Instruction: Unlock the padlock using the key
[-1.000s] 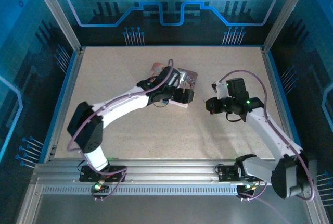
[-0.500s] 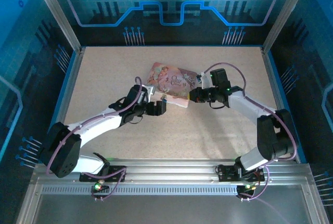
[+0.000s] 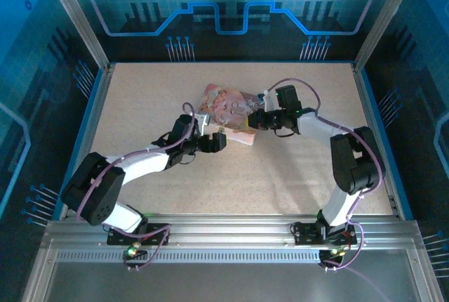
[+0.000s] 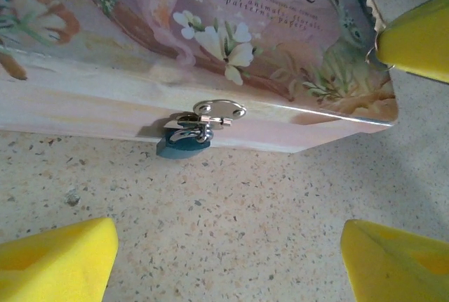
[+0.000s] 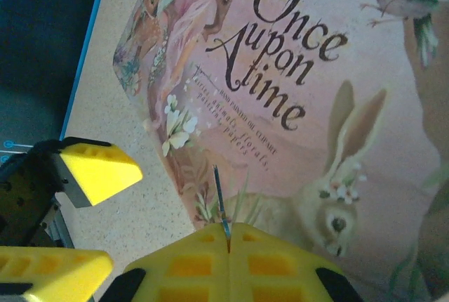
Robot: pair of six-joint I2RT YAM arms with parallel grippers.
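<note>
The small blue-teal padlock (image 4: pixel 182 145) hangs from the silvery hasp (image 4: pixel 218 111) on the front wall of the pink illustrated tin box (image 4: pixel 210 28). My left gripper (image 4: pixel 228 235) is open just in front of it, with bare table between its yellow pads (image 4: pixel 59 260). My right gripper (image 5: pixel 229 235) is shut on the key (image 5: pixel 219 200). The thin blade sticks out over the lid's near corner. From above, the left gripper (image 3: pixel 214 142) sits at the box's (image 3: pixel 231 111) front edge and the right gripper (image 3: pixel 256 121) at its right end.
The speckled table (image 3: pixel 295 175) is walled by blue rails (image 3: pixel 85 126) left and right. The right gripper's yellow finger (image 4: pixel 417 38) reaches over the box's right corner in the left wrist view. The left gripper's pads (image 5: pixel 98 168) lie low left in the right wrist view.
My left gripper drew back from the top of the box to its front edge and opened slightly wider. My right gripper, holding the key, swung left onto the box's right end.
</note>
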